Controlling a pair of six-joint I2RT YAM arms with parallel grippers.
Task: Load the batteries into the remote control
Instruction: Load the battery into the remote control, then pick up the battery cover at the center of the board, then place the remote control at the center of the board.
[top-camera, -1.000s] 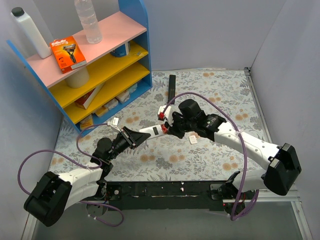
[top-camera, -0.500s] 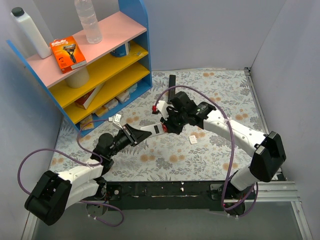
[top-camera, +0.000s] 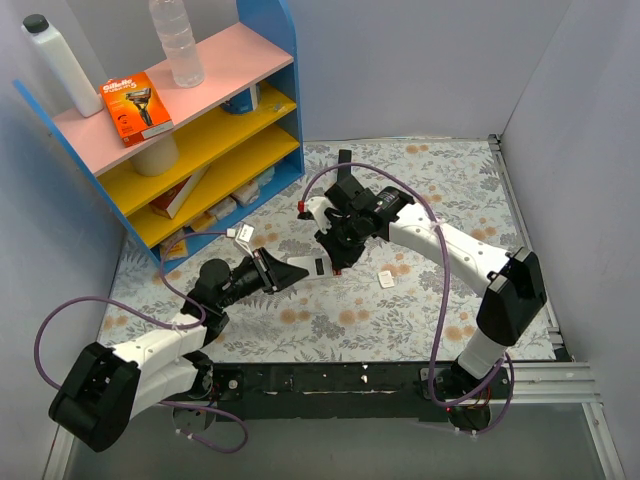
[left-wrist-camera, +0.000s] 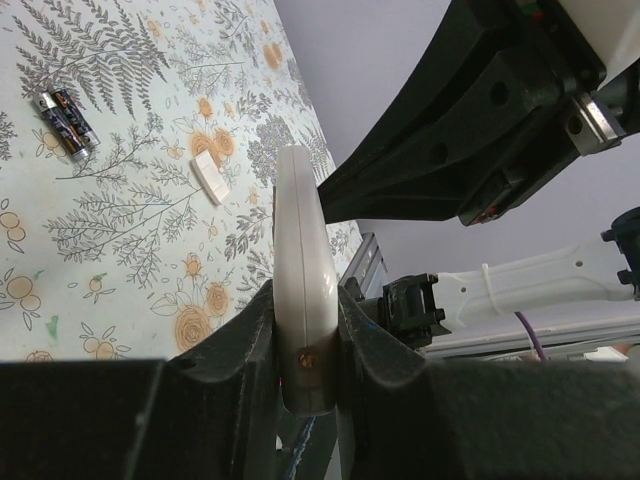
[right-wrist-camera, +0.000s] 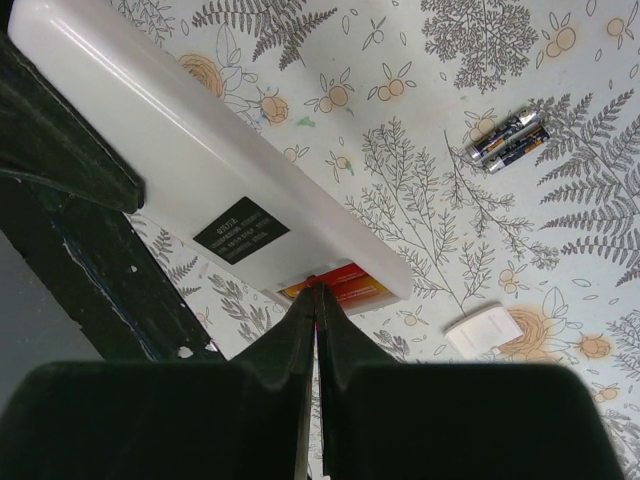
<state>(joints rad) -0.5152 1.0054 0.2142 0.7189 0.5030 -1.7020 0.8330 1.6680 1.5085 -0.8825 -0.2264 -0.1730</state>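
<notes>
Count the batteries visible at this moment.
2 for certain: the batteries lie side by side on the table, clear of the remote control. Red-orange inside the remote's open end, at the right end effector, may be further ones; cannot tell.

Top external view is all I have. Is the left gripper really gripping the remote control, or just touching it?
Observer: Gripping. The left wrist view shows the remote control edge-on, pinched between the fingers of the left gripper.
Operator: Anything left to load?
Observer: Two batteries lie side by side on the floral cloth, untouched.
Operator: And the other arm?
Observer: The right gripper is shut, tips at the remote's open bay, where something red-orange shows.
</notes>
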